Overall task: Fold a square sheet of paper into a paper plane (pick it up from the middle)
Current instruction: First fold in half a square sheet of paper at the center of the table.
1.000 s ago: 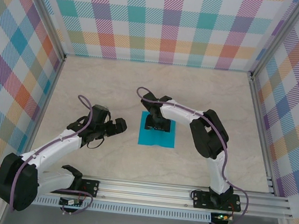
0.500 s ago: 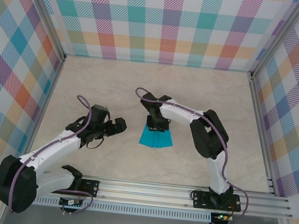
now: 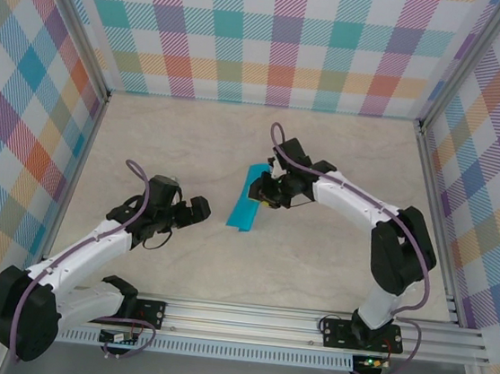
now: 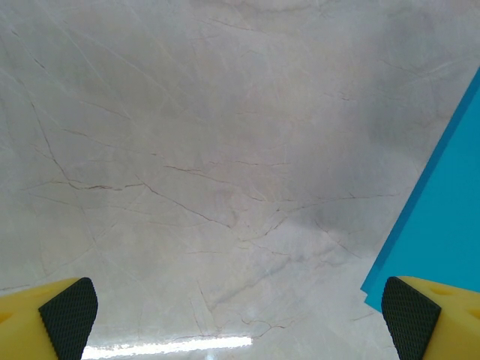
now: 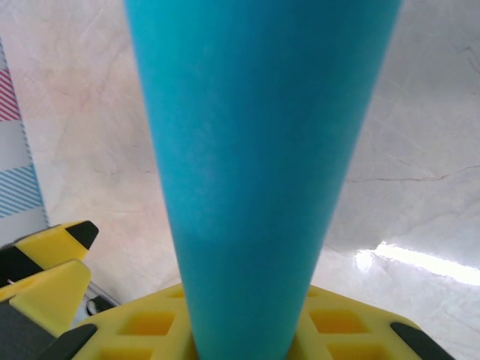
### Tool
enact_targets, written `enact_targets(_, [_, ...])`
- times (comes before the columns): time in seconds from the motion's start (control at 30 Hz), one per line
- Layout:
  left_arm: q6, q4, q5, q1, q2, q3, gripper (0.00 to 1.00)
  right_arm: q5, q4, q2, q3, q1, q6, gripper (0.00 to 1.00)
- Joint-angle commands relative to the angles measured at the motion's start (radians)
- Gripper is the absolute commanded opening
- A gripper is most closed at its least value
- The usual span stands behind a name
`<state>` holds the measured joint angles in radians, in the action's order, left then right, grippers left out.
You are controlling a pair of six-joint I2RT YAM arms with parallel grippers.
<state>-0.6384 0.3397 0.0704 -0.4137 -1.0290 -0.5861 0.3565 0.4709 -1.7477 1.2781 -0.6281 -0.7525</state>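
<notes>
The square sheet of paper (image 3: 246, 203) is teal-blue and hangs doubled over as a narrow slanted strip above the middle of the table. My right gripper (image 3: 268, 192) is shut on its upper right part. In the right wrist view the sheet (image 5: 255, 150) rises from between the yellow fingers (image 5: 142, 326) and widens away from the camera. My left gripper (image 3: 196, 210) stands open just left of the sheet's lower end, nothing between its pads (image 4: 67, 315). The sheet's edge (image 4: 442, 217) shows at the right of the left wrist view, next to the right pad.
The marble-patterned table (image 3: 344, 153) is closed in by plaid walls (image 3: 276, 37) at the back and both sides. An aluminium rail (image 3: 262, 319) with both arm bases runs along the near edge.
The right gripper closed on the flat sheet and lifted it, the arm swinging right. The sheet went from a flat square to a narrow hanging strip. The left arm barely moved.
</notes>
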Motion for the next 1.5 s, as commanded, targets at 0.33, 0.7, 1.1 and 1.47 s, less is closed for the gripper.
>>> enact_targets(0.33, [-0.011,-0.054,0.129,0.007,-0.042,-0.024,1.0,0.051,-0.051,-0.071,-0.167,0.076,0.053,0.51])
enact_targets(0.7, [-0.02,-0.178,0.185,-0.053,-0.174,-0.07,0.93,0.061,-0.055,0.002,-0.24,0.129,0.069,0.65])
enact_targets(1.1, [-0.032,-0.338,0.382,-0.116,-0.501,-0.225,0.7,0.065,-0.061,0.026,-0.285,0.135,0.071,0.66])
enact_targets(1.47, [-0.041,-0.404,0.531,-0.158,-0.745,-0.357,0.35,0.059,-0.077,0.037,-0.306,0.141,0.06,0.67])
